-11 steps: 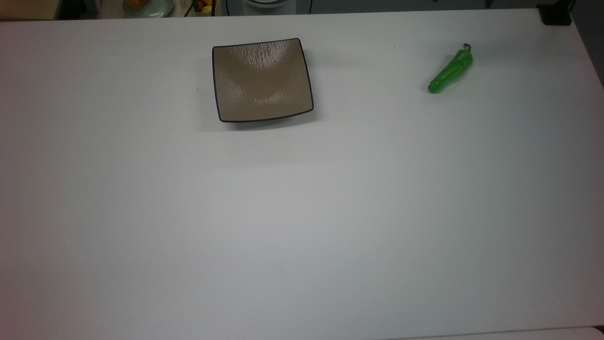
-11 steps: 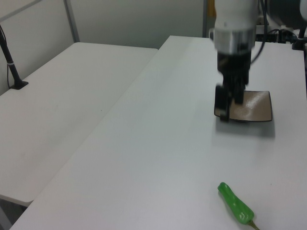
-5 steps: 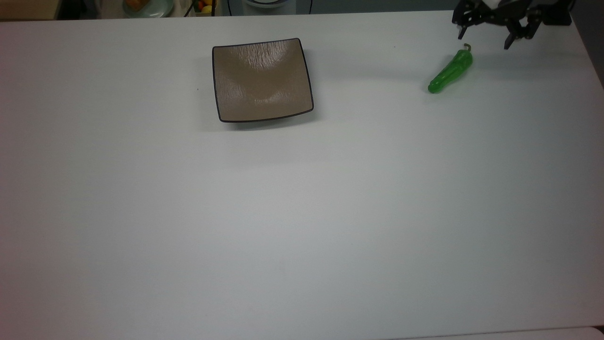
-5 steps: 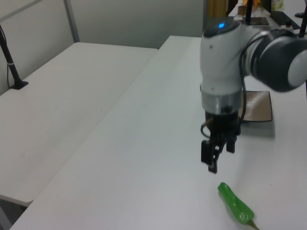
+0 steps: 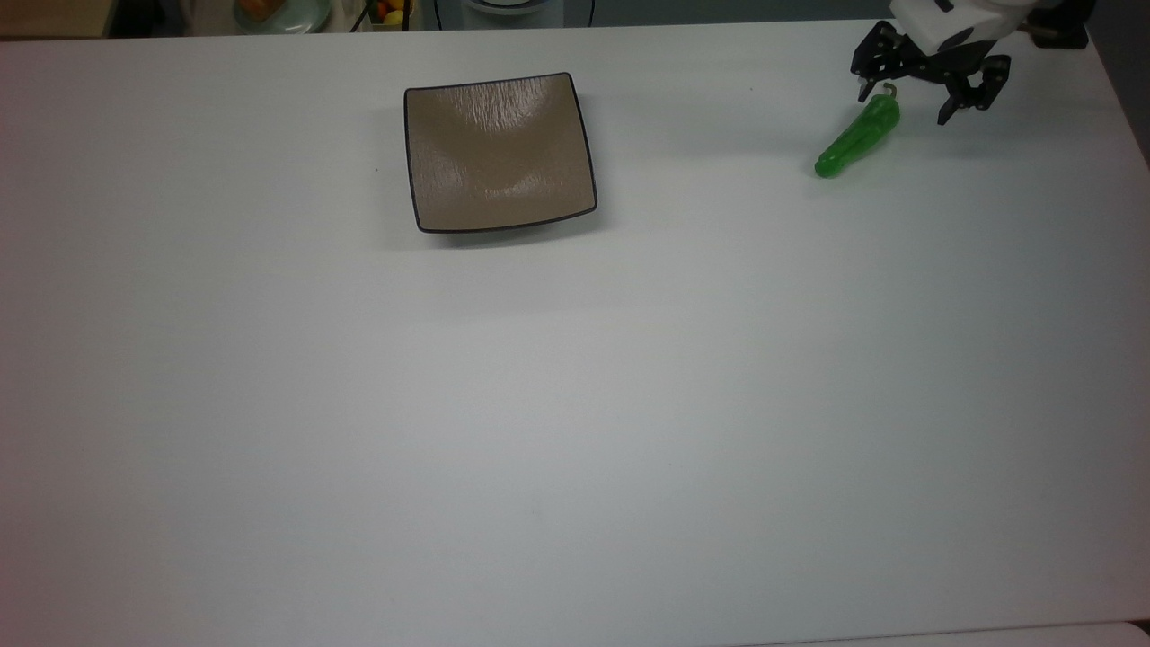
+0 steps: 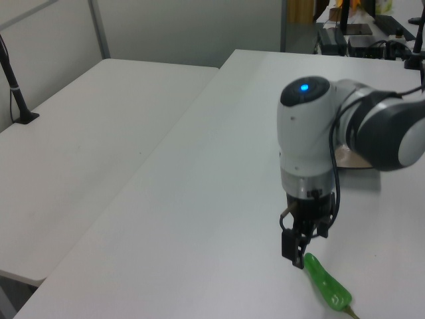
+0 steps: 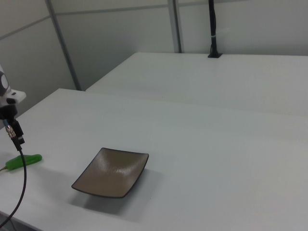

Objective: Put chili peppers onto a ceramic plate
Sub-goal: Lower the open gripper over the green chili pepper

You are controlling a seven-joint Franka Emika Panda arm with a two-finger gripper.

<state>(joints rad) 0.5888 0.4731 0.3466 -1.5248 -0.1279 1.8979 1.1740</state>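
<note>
The chili pepper (image 5: 858, 135), glossy green with a curved brown stem, lies on the white table at the top view's upper right. My gripper (image 5: 906, 101) hovers open above the pepper, one finger on each side and nothing between them. In the left view the gripper (image 6: 299, 249) hangs low beside the pepper (image 6: 327, 284), right at its blunt tip. The ceramic plate (image 5: 499, 153), square and taupe with a dark rim, sits bare far off toward the top view's left. My arm hides most of the plate (image 6: 355, 161) in the left view. The right view shows the plate (image 7: 113, 172), the pepper (image 7: 24, 160) and the gripper (image 7: 17, 137).
A black clamp (image 5: 1060, 27) sits at the table's corner in the top view's upper right, close behind the arm. Bowls and fruit (image 5: 391, 11) stand beyond the far edge. A second white table (image 6: 86, 133) adjoins on the left view's left. A thin cable (image 7: 21, 192) dangles below the gripper.
The arm has come down toward the pepper. Over the last half second the open gripper dropped closer to the pepper.
</note>
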